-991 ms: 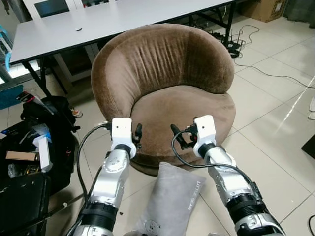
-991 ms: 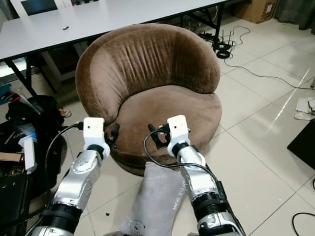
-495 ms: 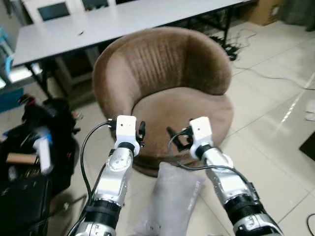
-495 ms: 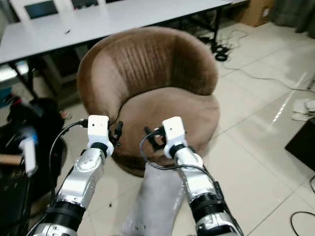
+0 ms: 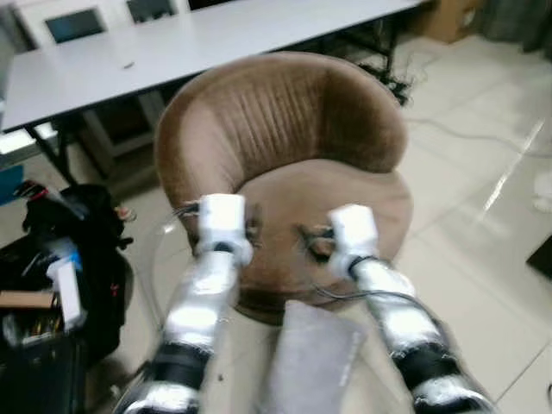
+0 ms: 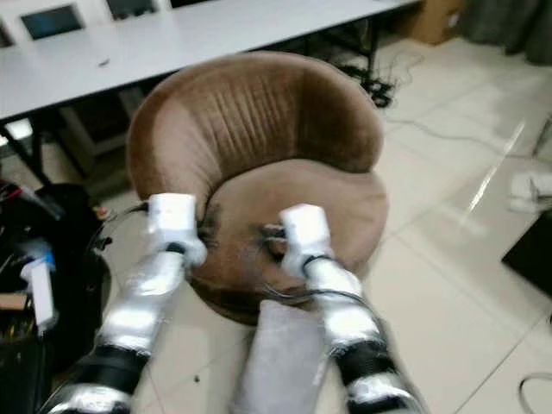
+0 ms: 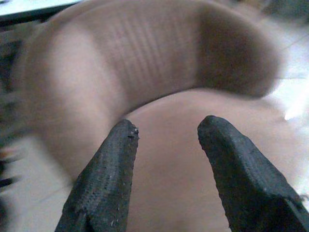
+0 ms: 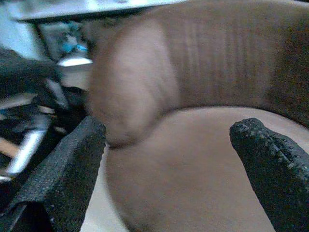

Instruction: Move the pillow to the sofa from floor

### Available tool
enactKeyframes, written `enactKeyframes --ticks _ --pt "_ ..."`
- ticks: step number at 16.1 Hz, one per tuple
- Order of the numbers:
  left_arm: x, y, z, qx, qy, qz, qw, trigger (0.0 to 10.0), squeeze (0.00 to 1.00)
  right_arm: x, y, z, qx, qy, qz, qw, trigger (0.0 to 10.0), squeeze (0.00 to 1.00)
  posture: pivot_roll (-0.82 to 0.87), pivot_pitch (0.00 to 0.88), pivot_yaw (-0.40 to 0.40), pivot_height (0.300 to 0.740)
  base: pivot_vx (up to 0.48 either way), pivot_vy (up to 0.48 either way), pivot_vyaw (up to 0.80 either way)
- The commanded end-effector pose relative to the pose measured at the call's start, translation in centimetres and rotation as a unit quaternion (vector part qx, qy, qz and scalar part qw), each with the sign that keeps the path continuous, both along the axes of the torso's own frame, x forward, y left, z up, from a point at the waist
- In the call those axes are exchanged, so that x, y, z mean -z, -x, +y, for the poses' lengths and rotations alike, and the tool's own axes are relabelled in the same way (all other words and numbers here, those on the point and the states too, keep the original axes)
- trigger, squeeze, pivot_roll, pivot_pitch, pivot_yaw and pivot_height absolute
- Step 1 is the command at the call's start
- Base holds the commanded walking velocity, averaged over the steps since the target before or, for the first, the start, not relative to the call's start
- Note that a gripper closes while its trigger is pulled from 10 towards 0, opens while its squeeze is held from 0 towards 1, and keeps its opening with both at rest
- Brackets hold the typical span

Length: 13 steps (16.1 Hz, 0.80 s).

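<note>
Grey pillow point(image 5: 315, 362) unmoved on floor

Long white table point(image 5: 216, 43): principal landmark, spanning the far side of the room on black legs, with 1 small dark item point(image 5: 128, 64) lying on its top. Dark bags and clutter point(image 5: 60, 276): heaped on the floor below the table's left end, including a white boxy item point(image 5: 65, 287); contents blurred. Black cables point(image 5: 405, 86): tangled on the pale tiled floor point(image 5: 483, 216) beneath the table's right end. Cardboard box point(image 5: 448, 15): beyond that same right end. Dark object point(image 5: 542, 256): at the frame edge, well apart from the table.
</note>
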State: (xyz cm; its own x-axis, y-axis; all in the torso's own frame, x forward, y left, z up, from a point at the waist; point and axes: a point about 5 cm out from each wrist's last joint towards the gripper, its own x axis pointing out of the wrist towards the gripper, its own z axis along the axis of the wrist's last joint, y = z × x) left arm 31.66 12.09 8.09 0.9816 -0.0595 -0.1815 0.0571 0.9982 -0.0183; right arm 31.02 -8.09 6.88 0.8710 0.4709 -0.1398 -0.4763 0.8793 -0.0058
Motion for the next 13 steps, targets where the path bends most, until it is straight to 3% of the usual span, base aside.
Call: enactKeyframes --ticks 1,11,13 --pt "-0.06 0.09 -1.05 0.012 0.002 -0.001 1.0 10.0 0.0 0.25 0.03 -1.17 0.012 0.009 0.002 1.0 10.0 0.0 -0.17 0.0 0.099 0.74 0.0 0.0 0.0" --pt "0.12 0.41 -1.06 0.035 -0.062 -0.016 0.997 10.0 0.0 0.5 0.5 -0.98 0.003 0.006 0.002 1.0 10.0 0.0 -0.17 0.0 0.102 0.74 0.0 0.0 0.0" --pt "0.14 0.4 -1.02 0.034 -0.059 -0.013 0.998 10.0 0.0 0.56 0.65 -0.92 0.001 0.005 0.002 1.0 10.0 0.0 -0.17 0.0 0.104 0.74 0.279 -0.388 0.0"
